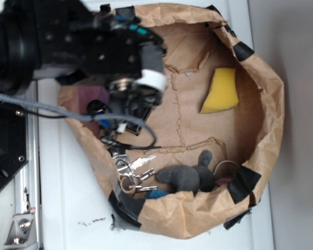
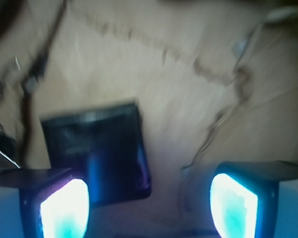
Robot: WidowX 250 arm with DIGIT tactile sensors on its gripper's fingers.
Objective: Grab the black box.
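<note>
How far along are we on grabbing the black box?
Done: the gripper is down over the paper bag, near the black box. In hand: nothing; the fingers are spread, with the box off-centre by the left one. Left: centre on it, descend, close, lift.

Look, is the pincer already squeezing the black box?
No. In the wrist view the pincer is wide open, and the black box lies flat on the brown paper, ungripped.
</note>
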